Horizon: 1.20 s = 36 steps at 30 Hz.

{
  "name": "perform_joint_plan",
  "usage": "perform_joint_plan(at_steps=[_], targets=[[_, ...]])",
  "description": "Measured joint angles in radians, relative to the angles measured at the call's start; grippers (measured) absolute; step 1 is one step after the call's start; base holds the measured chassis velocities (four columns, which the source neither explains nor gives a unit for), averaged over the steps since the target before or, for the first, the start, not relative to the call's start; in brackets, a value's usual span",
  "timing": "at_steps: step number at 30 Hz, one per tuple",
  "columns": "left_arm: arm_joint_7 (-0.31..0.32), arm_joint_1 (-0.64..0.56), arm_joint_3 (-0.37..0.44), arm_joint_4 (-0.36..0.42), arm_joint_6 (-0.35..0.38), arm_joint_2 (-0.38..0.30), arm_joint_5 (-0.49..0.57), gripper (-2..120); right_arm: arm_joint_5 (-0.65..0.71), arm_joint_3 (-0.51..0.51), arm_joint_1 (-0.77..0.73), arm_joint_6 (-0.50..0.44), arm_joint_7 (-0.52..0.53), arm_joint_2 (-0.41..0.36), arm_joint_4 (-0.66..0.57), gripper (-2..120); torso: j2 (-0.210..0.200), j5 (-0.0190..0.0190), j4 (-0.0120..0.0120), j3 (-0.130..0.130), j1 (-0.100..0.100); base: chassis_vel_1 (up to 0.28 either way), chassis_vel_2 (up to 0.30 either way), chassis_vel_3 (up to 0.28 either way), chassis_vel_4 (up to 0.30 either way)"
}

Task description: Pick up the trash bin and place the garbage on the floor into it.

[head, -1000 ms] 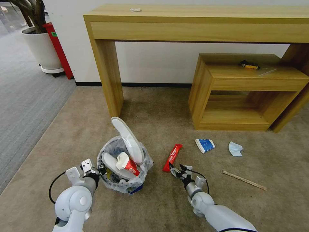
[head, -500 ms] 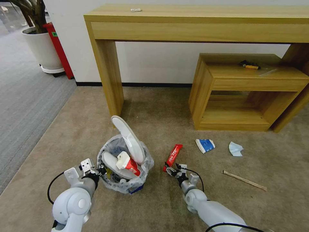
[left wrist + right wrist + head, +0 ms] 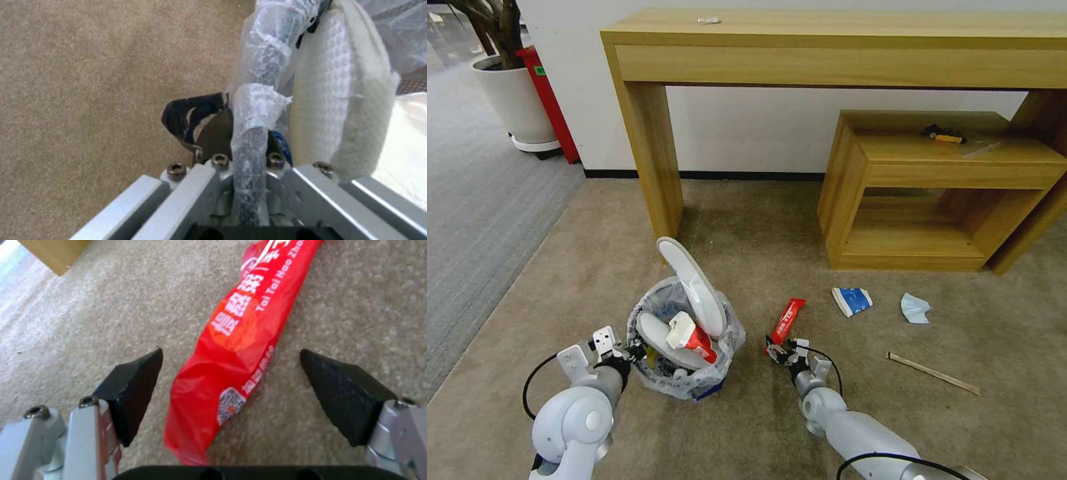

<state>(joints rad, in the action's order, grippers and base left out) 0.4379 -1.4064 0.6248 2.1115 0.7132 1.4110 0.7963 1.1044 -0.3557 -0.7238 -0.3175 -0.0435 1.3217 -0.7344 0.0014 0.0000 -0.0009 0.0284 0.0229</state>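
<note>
Now the right hand (image 3: 231, 386), jaws spread, straddles the red snack wrapper (image 3: 249, 336) on the carpet (image 3: 747, 220). Left hand (image 3: 247, 146) clamps the trash bin (image 3: 684, 383) rim. Next: close, lift, carry binward.

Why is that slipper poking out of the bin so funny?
One white slipper stands almost upright, sticking far above the trash bin rim. It looks too long to fit beside the other slipper and red wrapper inside.

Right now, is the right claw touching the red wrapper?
Apart. The right wrist view shows the right claw open, carpet visible between each finger and the red wrapper.
</note>
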Motion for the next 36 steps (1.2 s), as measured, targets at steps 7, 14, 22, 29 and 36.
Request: perform_joint_plan(at_steps=[7, 14, 22, 29, 36], targets=[[-0.003, -0.006, -0.004, 0.023, -0.001, 0.003, 0.002, 0, -0.01, -0.001, 0.025, 0.0, 0.0, 0.029, 0.034, 64, 0.0, 0.0001, 0.0002, 0.0, 0.0, 0.0, 0.0, 0.0, 0.0], [-0.003, -0.017, -0.002, 0.043, -0.001, 0.004, 0.003, 0, -0.024, -0.008, 0.037, 0.0, 0.002, 0.043, 0.05, 42, 0.0, 0.0001, 0.0001, 0.0, 0.0, 0.0, 0.0, 0.0, 0.0], [-0.005, -0.035, 0.002, 0.064, -0.003, 0.008, 0.0, 0, -0.037, -0.002, 0.033, -0.007, 0.005, 0.055, 0.067, 24, 0.0, 0.0002, 0.0001, 0.0, 0.0, 0.0, 0.0, 0.0, 0.0], [-0.009, -0.043, 0.006, 0.069, -0.004, 0.01, -0.004, 0, -0.046, 0.002, 0.03, -0.019, -0.009, 0.056, 0.081, 2, 0.0, 0.0, 0.0002, 0.0, 0.0, 0.0, 0.0, 0.0, 0.0], [-0.01, -0.045, 0.007, 0.06, -0.004, 0.01, -0.009, 0, -0.062, -0.003, 0.014, -0.046, -0.032, 0.035, 0.061, 0, 0.0, 0.0003, 0.0001, 0.0, 0.0, 0.0, 0.0, 0.0, 0.0]])
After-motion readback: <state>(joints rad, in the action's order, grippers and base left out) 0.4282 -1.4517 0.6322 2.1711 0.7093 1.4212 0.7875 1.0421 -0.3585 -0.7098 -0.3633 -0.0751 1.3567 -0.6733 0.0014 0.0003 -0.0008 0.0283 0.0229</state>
